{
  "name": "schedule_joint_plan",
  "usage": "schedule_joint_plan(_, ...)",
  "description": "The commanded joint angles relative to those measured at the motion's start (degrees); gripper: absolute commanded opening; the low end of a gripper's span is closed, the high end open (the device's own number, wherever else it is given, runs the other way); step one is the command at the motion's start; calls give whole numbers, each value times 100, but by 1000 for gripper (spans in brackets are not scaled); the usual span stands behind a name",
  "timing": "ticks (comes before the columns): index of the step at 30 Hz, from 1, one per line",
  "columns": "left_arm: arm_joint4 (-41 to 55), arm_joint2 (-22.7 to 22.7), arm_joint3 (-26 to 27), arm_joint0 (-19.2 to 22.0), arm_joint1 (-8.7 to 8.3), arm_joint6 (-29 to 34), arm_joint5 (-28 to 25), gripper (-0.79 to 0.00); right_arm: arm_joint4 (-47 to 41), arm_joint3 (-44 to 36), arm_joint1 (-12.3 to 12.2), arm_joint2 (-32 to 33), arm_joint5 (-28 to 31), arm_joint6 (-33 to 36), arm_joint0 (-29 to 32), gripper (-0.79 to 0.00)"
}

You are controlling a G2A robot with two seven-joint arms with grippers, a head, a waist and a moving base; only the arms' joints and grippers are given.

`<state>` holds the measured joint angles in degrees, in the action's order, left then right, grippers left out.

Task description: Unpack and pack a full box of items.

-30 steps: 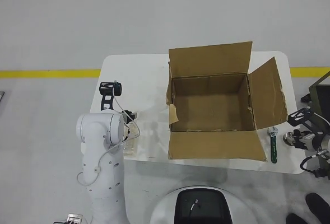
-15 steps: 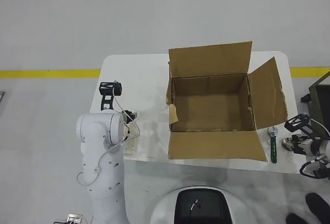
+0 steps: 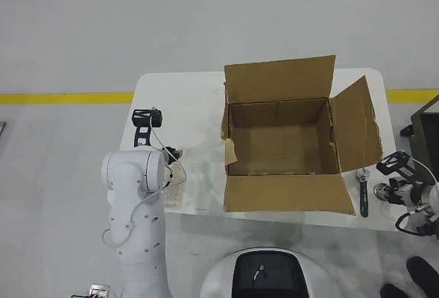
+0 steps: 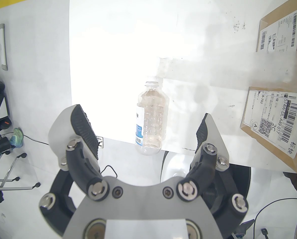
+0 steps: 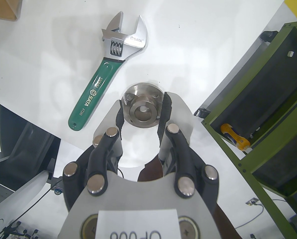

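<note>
Right gripper (image 5: 141, 111) straddles a steel collar (image 5: 142, 108), bore facing its wrist camera, at the table's (image 3: 197, 97) 4 o'clock side.
Wrench (image 3: 364, 195) lies just beside it, long axis 6–12, head toward 12; bottle (image 4: 150, 120) at the 8 o'clock edge, before the wide-spread left gripper (image 4: 143, 123); open box (image 3: 286, 192) mid-table.

Bottle (image 3: 174, 197), 8 o'clock of box (image 3: 279, 138), mostly hidden under left arm (image 3: 133, 179). Rack (image 3: 430, 141), 3 o'clock, cut by edge. Flanks of metal ring (image 5: 142, 111) covered by right gripper (image 5: 144, 101).
</note>
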<state>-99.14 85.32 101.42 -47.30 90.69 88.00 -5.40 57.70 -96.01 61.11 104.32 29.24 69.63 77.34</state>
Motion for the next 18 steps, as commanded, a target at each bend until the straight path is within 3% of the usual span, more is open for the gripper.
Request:
schedule_joint_plan(1,0,0,0,0,0,0,0,0,-59,8,-16,24,-15,-52,-26,-406)
schedule_joint_plan(4,0,0,0,0,0,0,0,0,-397,-81,-49,289,-102,-255,-72,-422)
schedule_joint_plan(6,0,0,0,0,0,0,0,0,-773,-172,-72,618,-185,-500,-88,-508)
schedule_joint_plan(7,0,0,0,0,0,0,0,0,-1030,-209,-85,794,-174,-616,-95,-610)
schedule_joint_plan(8,0,0,0,0,0,0,0,0,-1169,-244,-104,968,-143,-705,-101,-785)
schedule_joint_plan(10,0,0,0,0,0,0,0,0,-1351,-322,-131,1288,-59,-1168,-131,-785)
schedule_joint_plan(14,0,0,0,0,0,0,0,0,-821,-385,-133,1537,-246,-2340,-24,-785)
schedule_joint_plan(18,0,0,0,0,0,0,0,0,-821,-385,-133,1537,-246,-2340,-24,-785)
